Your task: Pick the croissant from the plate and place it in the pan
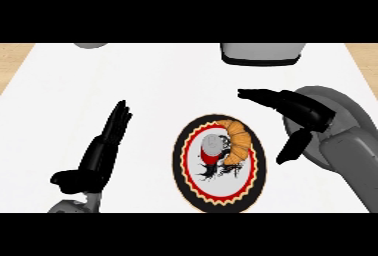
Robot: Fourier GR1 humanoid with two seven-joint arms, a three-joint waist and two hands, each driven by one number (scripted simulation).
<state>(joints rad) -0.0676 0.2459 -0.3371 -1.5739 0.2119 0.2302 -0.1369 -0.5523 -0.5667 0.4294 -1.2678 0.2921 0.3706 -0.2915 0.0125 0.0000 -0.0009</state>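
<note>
Left hand (103, 150) rested flat, fingers straight, left of the plate (193, 187). Right hand (299, 117) was spread wide just right of the croissant (236, 142), which lay on the plate's upper right. Best approach: lower, straddle its middle, then close. Grey pan (262, 52) sat right of the plate, partly under the right arm, contents hidden.
</note>
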